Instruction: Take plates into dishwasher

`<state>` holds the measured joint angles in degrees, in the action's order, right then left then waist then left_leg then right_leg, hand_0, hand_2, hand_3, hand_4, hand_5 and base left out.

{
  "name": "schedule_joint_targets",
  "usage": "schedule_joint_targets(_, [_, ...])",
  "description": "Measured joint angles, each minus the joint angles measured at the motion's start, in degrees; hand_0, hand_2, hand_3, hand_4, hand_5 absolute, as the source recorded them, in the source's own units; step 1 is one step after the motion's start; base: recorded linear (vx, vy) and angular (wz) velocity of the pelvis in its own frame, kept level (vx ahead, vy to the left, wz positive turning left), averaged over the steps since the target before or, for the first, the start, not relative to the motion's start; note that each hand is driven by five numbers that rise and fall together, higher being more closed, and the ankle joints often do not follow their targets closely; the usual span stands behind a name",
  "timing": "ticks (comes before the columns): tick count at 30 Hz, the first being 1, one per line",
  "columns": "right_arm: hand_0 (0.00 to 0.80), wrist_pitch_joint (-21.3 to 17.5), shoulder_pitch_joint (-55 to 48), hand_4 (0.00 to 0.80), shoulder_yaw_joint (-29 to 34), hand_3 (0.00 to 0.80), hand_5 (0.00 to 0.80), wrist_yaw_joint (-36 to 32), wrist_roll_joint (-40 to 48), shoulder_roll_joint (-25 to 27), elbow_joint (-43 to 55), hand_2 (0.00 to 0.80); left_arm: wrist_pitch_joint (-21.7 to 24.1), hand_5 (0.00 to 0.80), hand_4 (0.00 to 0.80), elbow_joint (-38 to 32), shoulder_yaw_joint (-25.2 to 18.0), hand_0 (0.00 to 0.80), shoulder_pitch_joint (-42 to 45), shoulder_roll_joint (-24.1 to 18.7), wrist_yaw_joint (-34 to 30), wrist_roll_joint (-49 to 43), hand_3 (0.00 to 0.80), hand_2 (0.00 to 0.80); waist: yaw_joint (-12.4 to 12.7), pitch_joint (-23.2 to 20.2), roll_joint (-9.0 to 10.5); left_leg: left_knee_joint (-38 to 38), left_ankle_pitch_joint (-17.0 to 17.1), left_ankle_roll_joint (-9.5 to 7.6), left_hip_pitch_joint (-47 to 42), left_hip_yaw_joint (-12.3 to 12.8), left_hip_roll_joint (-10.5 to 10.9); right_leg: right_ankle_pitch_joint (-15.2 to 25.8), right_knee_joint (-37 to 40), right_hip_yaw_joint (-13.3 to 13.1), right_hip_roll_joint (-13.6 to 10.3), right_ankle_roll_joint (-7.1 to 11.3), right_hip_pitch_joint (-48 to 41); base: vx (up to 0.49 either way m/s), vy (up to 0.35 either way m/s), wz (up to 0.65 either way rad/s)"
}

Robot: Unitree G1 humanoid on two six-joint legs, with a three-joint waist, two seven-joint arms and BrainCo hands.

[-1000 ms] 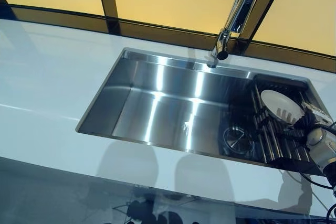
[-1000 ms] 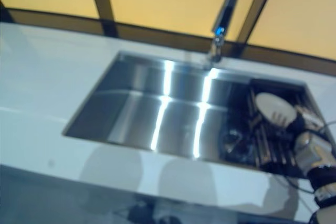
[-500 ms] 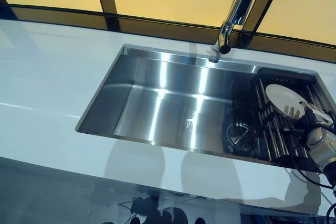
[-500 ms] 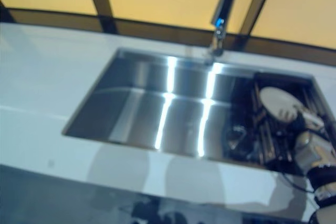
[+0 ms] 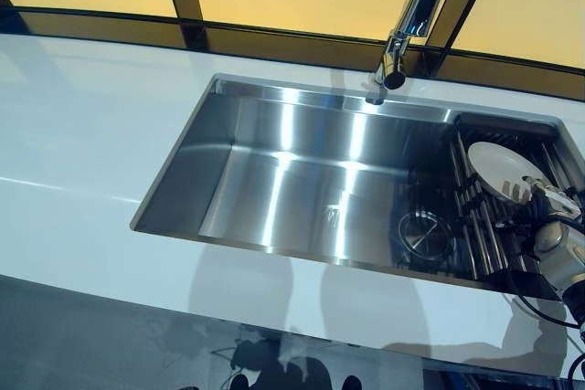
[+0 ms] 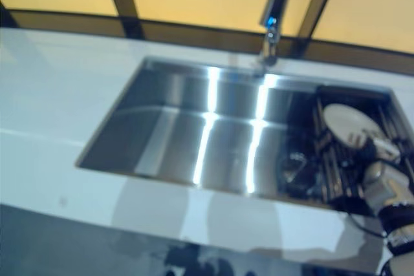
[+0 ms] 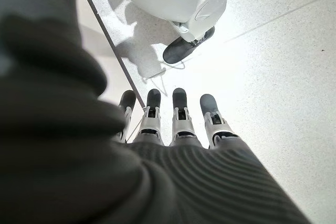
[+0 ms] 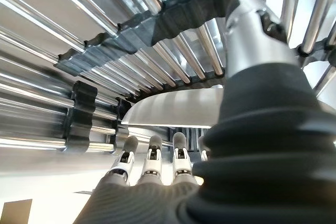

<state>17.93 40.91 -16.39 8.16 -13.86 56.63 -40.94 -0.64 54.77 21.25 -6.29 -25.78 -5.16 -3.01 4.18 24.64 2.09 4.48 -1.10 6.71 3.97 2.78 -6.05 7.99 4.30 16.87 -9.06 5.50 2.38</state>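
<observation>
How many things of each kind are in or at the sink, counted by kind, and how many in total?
White plate: 1
Roll-up drying rack: 1
Drain strainer: 1
Faucet: 1
Total: 4

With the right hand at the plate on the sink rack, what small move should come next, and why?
Probably curl the right hand around the plate's near edge to pinch it. In the right wrist view its fingers are straight, tips right at the rim, the thumb above, so nothing is gripped yet. The plate lies on the rack at the sink's right end. The left hand hangs open over the floor.
</observation>
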Motion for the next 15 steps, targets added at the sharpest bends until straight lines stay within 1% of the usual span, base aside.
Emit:
schedule_joint_targets(4, [0.0, 0.28, 0.0, 0.0, 0.02, 0.0, 0.0, 0.65, 0.01, 0.0, 0.0, 0.0, 0.09, 0.0, 0.0, 0.0, 0.0, 0.0, 0.0, 0.01, 0.01, 0.05, 0.0, 0.0, 0.0, 0.07, -0.12, 0.0, 0.01, -0.01, 0.09, -0.01, -0.01, -0.08, -0.01, 0.11, 0.0, 0.0, 0.0, 0.0, 0.0, 0.0])
schedule_joint_targets(11, [0.0, 0.91, 0.92, 0.0, 0.05, 0.0, 0.0, 1.17, 0.05, 0.19, -0.3, 0.0, 0.44, 0.0, 0.0, 0.01, 0.0, 0.0, 0.2, 0.21, 0.0, 0.39, 0.0, 0.0, -0.01, 0.66, -1.26, 0.02, 0.09, -0.12, 0.14, -0.01, -0.02, -0.15, -0.07, 0.29, 0.0, -0.01, -0.02, 0.0, 0.0, 0.0])
schedule_joint_targets(15, [0.0, 1.35, 1.33, 0.0, 0.14, 0.0, 0.0, 1.36, 0.05, 0.32, -0.39, 0.0, 0.44, 0.0, 0.0, 0.01, -0.02, 0.0, 0.25, 0.44, 0.02, 0.55, 0.0, 0.0, -0.04, 0.72, -1.39, 0.06, 0.12, -0.17, 0.09, -0.01, -0.02, -0.18, -0.08, 0.37, 0.0, 0.0, -0.1, 0.0, 0.0, 0.0])
